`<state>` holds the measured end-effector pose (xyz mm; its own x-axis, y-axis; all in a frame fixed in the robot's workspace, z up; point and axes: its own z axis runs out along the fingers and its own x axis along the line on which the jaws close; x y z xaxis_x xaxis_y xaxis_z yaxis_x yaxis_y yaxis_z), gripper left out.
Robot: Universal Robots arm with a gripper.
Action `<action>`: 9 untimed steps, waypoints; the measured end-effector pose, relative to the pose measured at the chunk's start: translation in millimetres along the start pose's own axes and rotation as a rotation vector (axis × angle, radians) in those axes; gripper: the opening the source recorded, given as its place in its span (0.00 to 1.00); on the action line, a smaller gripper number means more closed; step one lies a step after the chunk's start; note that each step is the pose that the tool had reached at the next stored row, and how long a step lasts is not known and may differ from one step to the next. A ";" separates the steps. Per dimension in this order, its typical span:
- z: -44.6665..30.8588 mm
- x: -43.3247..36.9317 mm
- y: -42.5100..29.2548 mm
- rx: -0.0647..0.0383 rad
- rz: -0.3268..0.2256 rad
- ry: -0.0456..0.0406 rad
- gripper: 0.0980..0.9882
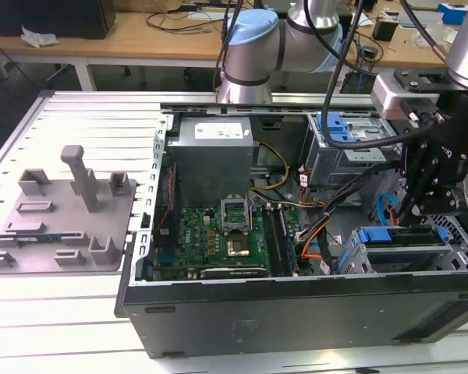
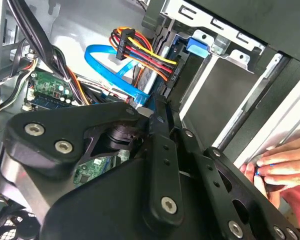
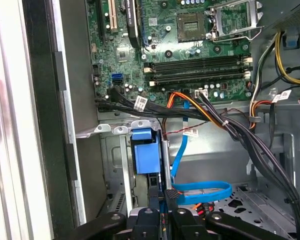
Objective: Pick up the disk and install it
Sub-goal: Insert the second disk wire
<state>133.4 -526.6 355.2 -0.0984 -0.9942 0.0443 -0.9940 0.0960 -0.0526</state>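
Grey slatted workbench [image 1: 78, 312] carries an open computer case [image 1: 296, 312]; inside, the claw [image 3: 160, 212] stands clenched on the disk [image 3: 144, 156], seated upright in the drive cage [image 1: 452, 257] directly beneath it.

One open computer case [image 1: 296, 312]. One motherboard [image 1: 210, 241], one bare CPU socket [image 1: 238, 248]. One grey power supply box [image 1: 212, 160]. One grey fixture plate [image 1: 62, 226] beside case. One robot arm [image 1: 253, 47], one gripper [image 1: 421, 199]. One flat blue data cable [image 3: 202, 192]. One person's two hands. Exact count of memory slots: cannot tell.
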 end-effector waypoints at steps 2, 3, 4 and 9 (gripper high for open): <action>0.2 -0.1 -0.4 0.000 -0.001 -0.0004 0.07; 0.2 -0.1 -0.9 0.000 -0.004 -0.0006 0.07; 0.3 0.5 -1.0 0.000 -0.008 -0.0010 0.07; 0.7 3.9 -1.4 0.003 -0.050 -0.0082 0.07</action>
<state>134.4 -530.7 354.7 -0.0477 -0.9981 0.0388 -0.9975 0.0456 -0.0535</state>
